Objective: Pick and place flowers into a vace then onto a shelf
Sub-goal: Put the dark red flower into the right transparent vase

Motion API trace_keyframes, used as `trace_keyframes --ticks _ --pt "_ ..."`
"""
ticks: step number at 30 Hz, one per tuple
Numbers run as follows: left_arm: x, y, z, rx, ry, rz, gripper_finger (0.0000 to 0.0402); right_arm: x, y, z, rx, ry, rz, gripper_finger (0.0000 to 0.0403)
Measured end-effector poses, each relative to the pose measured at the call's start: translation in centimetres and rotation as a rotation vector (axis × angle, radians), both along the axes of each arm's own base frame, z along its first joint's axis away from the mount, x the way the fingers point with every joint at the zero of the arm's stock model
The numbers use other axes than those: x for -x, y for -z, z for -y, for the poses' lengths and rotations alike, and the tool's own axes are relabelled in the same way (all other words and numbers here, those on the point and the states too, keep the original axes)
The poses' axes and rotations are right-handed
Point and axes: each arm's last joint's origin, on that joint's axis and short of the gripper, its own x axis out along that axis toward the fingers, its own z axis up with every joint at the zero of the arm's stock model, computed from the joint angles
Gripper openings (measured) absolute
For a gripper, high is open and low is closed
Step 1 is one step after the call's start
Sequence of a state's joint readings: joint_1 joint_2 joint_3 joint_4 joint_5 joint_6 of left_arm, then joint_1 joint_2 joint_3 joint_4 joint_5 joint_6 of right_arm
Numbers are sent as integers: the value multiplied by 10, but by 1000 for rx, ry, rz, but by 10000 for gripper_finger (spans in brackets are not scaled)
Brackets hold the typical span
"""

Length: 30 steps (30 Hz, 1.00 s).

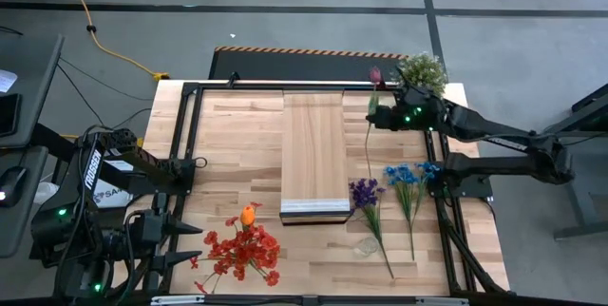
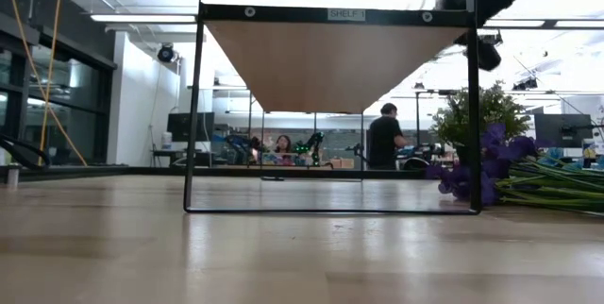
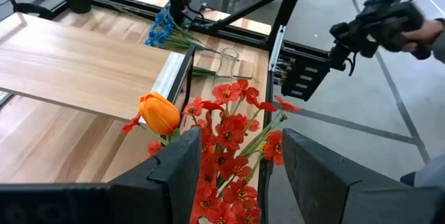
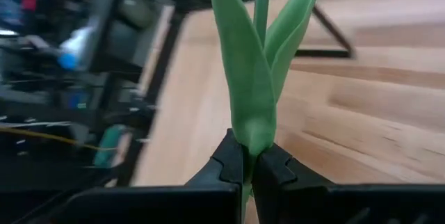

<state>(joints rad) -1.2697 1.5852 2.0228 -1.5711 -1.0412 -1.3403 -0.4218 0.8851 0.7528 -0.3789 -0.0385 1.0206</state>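
1. Grey concrete floor is seen all round the slatted wooden worktop in the high view. The shelf, a long smooth light-wood board with a pale front edge, is set in the middle so that both arms can reach it. The right hand is held near the far right corner beside a bushy potted plant, closed on the stem of a dark maroon flower; the stem is gripped high, a short way below the head. Purple flowers and blue flowers lie loose to the shelf's right, red flowers with an orange tulip to its left. The left hand waits over the red bunch.

2. From the low view, the shelf is shown raised on a thin black metal frame, with purple heads and green stems lying flat at the right.

3. From the left wrist view, the left hand's fingers are seen parted about halfway, holding nothing. A clear glass vase lies beyond the red flowers.

4. From the right wrist view, the fingertips are pressed together on smooth green leaves.
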Motion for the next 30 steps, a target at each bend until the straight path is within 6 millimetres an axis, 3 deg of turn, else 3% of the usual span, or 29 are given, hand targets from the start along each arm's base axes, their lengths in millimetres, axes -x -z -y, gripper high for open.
trace_keyframes --ticks 13,18,30 --pt "0 0 0 1 1 -3 232 -3 -33 -28 231 -148 243 1" --pt "0 0 0 1 1 -3 232 1 -46 -43 395 -333 324 1" --pt "0 0 0 7 -2 -2 232 10 -71 -92 555 -631 594 1"
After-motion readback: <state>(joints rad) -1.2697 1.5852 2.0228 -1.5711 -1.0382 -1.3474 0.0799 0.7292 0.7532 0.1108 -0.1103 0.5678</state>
